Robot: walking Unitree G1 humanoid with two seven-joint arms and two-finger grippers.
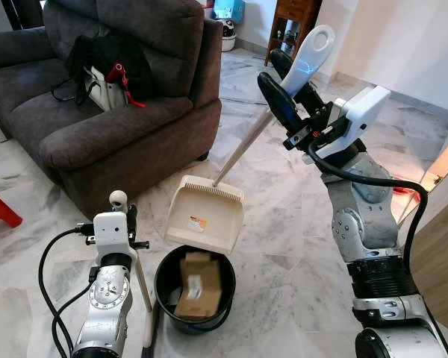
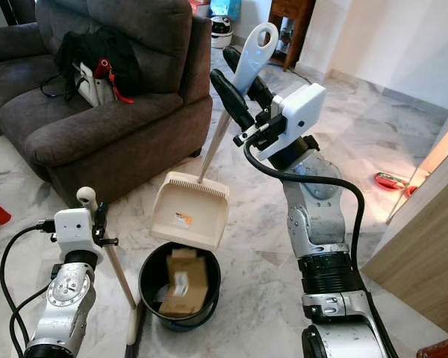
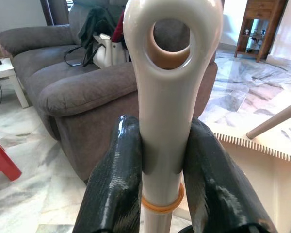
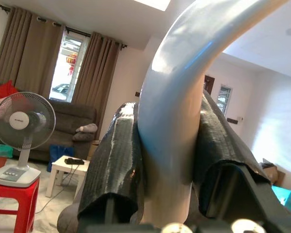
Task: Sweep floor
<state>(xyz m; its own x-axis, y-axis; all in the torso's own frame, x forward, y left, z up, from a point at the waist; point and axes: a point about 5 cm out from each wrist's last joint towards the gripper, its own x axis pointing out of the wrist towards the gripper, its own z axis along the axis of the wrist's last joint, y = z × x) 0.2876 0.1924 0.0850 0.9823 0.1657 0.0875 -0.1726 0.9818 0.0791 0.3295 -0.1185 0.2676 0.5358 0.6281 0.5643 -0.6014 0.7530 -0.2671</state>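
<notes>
— What's hidden?
— The broom (image 1: 138,287) head runs off frame; my left gripper (image 3: 162,160) jaws clamp its handle.
— Room?
— My right gripper (image 2: 243,86) clamps the dustpan (image 1: 205,214), tilted over the bin (image 1: 194,291); marble floor (image 1: 284,216) open rightward, sofa (image 1: 119,112) close left.

A cream long-handled dustpan (image 1: 206,215) hangs tilted over a black bin (image 1: 194,289); a cream broom handle (image 1: 138,272) stands upright beside it.
</notes>
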